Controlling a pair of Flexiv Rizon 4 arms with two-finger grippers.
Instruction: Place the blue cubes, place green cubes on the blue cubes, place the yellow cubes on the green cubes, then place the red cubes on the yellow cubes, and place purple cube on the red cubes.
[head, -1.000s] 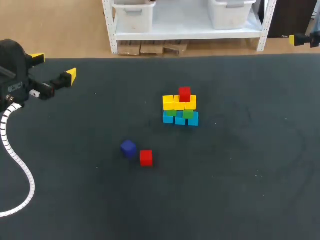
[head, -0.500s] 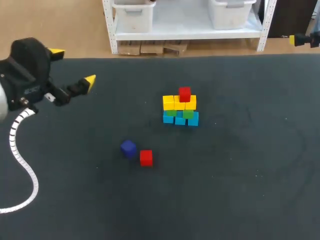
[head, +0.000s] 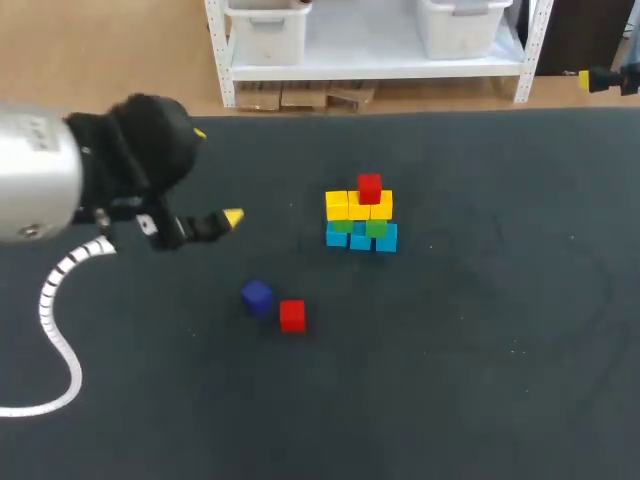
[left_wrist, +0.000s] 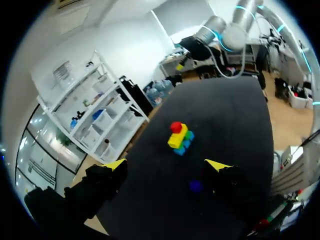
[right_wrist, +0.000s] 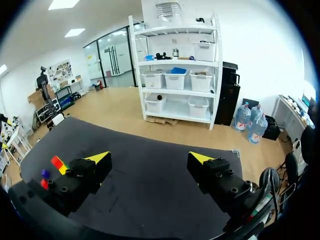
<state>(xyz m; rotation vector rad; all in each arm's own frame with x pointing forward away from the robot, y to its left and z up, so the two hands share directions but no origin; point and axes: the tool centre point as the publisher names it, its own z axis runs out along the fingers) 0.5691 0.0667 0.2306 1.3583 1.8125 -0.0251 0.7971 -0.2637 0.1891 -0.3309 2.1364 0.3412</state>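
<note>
A cube stack (head: 360, 215) stands mid-table: blue cubes at the bottom, green ones on them, yellow cubes above, and one red cube (head: 369, 188) on top. A loose purple cube (head: 257, 297) and a loose red cube (head: 292, 315) lie side by side nearer the front. My left gripper (head: 215, 175) hangs open and empty, left of the stack and behind the loose cubes. In the left wrist view the gripper (left_wrist: 166, 164) frames the stack (left_wrist: 179, 137), with the purple cube (left_wrist: 195, 186) by one finger. My right gripper (right_wrist: 150, 157) is open and empty at the table's far right corner (head: 603, 78).
A dark mat (head: 480, 350) covers the whole table. The left arm's white coiled cable (head: 55, 330) hangs over the table's left side. In the right wrist view, the stack (right_wrist: 57, 163) and loose cubes are far off beside one finger.
My left arm has swung from the table's far left edge rightward and forward, toward the loose cubes. The cubes and the right arm have not moved.
</note>
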